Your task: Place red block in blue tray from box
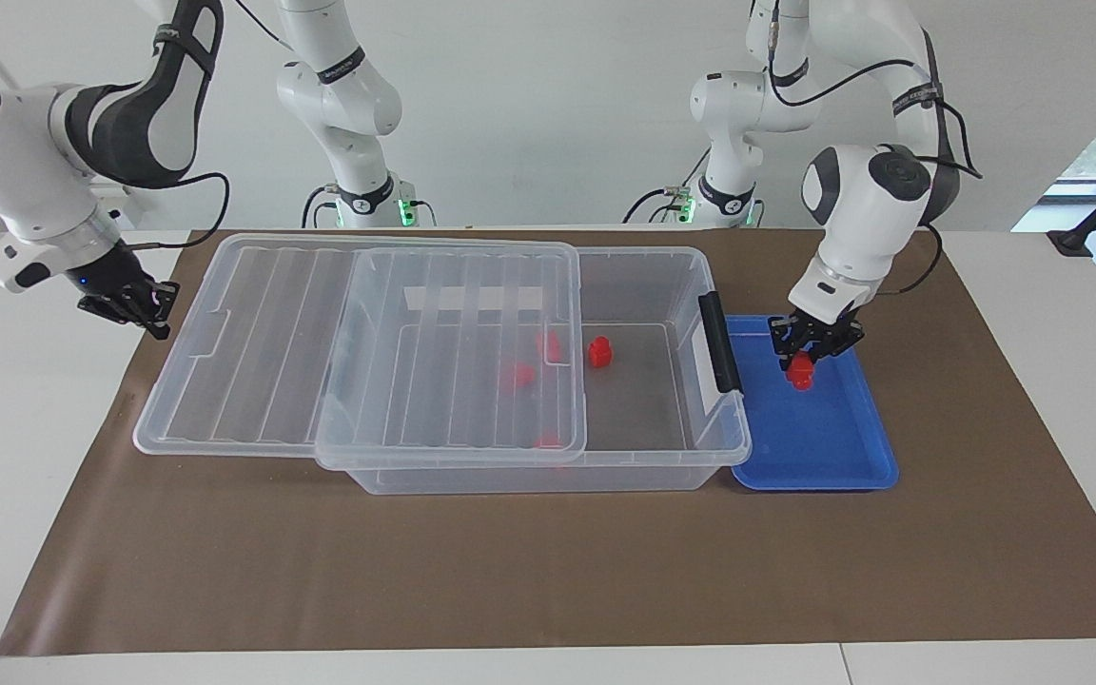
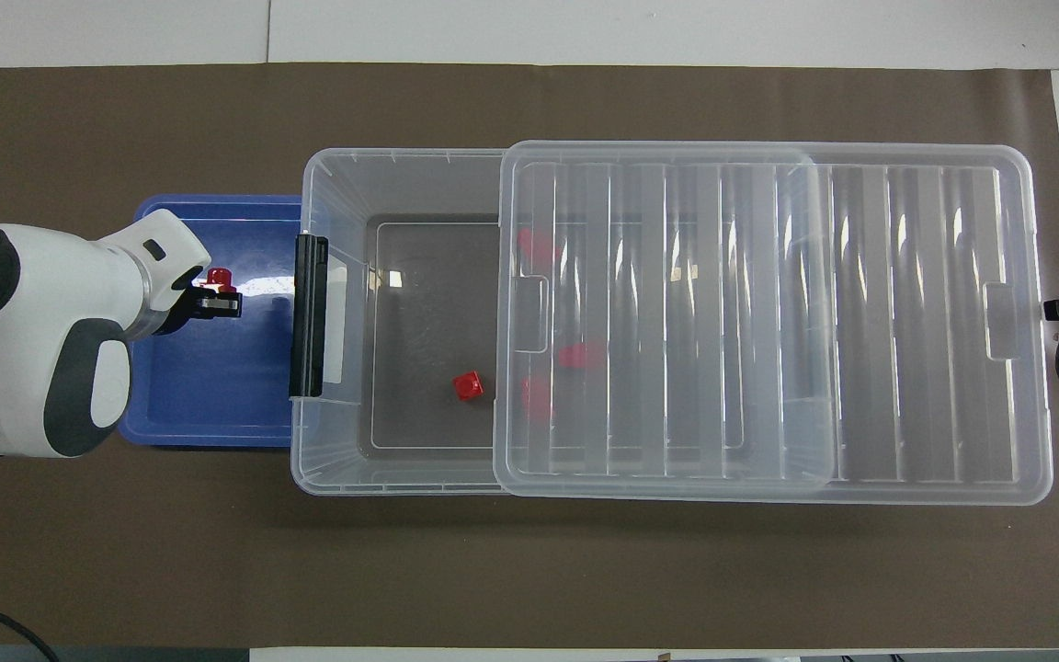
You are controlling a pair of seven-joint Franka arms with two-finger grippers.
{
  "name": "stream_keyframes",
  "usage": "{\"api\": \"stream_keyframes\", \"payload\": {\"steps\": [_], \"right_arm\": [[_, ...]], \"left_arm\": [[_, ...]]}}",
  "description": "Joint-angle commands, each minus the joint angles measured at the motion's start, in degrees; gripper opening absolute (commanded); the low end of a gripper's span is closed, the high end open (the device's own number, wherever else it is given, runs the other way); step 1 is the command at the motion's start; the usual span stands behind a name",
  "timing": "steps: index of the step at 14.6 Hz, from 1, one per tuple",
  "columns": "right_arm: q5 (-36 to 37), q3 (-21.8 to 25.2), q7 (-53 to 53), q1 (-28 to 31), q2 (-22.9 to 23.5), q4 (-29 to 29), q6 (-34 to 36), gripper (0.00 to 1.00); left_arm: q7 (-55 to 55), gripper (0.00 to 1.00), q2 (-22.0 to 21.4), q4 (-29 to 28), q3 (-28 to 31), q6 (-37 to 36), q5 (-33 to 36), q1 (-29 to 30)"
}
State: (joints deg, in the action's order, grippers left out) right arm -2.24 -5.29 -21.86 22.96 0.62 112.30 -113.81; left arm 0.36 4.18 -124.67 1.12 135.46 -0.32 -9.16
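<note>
Facing view shows the left claw (image 1: 812, 344) at the right of centre, clamped on the red block (image 1: 802, 371) and hanging low over the blue tray (image 1: 814, 457); whether the block touches the tray floor I cannot tell. In the overhead view the same block (image 2: 217, 277) sits at the claw's tips toward the left of the frame, over the tray's upper half.

The block looks small, rigid and light, probably smooth plastic, so I judge it will slip if pinched on a corner; a hold across its flat sides, as now, suits it best. It should survive a short drop without harm.

Open room is good here: the tray floor is bare around the block. The nearest edges are the tray's raised rim and, just beside it, the box (image 1: 548, 466) with its black clip handle (image 1: 719, 342) standing up at the tray's end. The lid (image 1: 358, 342) lies slid toward the left of the frame, leaving one loose red piece (image 1: 599, 353) uncovered and others under the clear plastic.

Right claw (image 1: 125, 303) waits at the far left, fingers together and empty, over the brown mat's edge.
</note>
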Motion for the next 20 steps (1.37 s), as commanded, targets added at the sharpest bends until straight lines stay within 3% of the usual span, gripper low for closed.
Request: {"api": "stream_keyframes", "payload": {"steps": [1, 4, 7, 8, 10, 11, 15, 20], "right_arm": [[0.5, -0.3, 1.6, -1.6, -1.3, 1.7, -1.2, 0.00], [0.5, -0.3, 6.9, -5.5, -1.4, 1.7, -0.9, 0.00], [0.5, -0.3, 12.0, -8.8, -1.6, 1.9, -0.9, 0.00], [0.5, -0.4, 14.1, -9.8, -1.7, 2.0, -0.7, 0.00], [0.5, -0.4, 17.7, -12.1, -1.8, 2.4, -0.8, 0.00], [0.5, -0.3, 19.4, -13.4, -1.9, 2.5, -0.9, 0.00], [0.5, -0.3, 25.9, -17.1, -1.9, 2.5, -0.8, 0.00], [0.5, -0.5, 31.1, -20.4, -2.2, 2.5, -0.6, 0.00]], "left_arm": [[1.0, 0.00, 3.4, -1.0, -0.5, 5.5, 0.8, 2.0], [1.0, 0.00, 7.4, -0.7, -0.5, 10.3, 0.8, 2.0], [1.5, 0.00, 7.7, -0.7, -0.5, 10.4, 0.8, 4.2], [1.5, 0.04, 7.7, -0.8, -0.5, 10.4, 0.8, 4.0], [1.4, 0.81, 7.8, -0.4, -0.5, 10.6, 0.8, 3.7], [1.3, 1.00, 7.8, -0.2, -0.5, 10.4, 0.8, 3.6], [1.0, 1.00, 5.6, 0.9, -0.5, 7.6, 0.8, 3.7], [1.0, 1.00, 1.0, 8.4, -0.9, -8.8, 0.8, 3.5]]}}
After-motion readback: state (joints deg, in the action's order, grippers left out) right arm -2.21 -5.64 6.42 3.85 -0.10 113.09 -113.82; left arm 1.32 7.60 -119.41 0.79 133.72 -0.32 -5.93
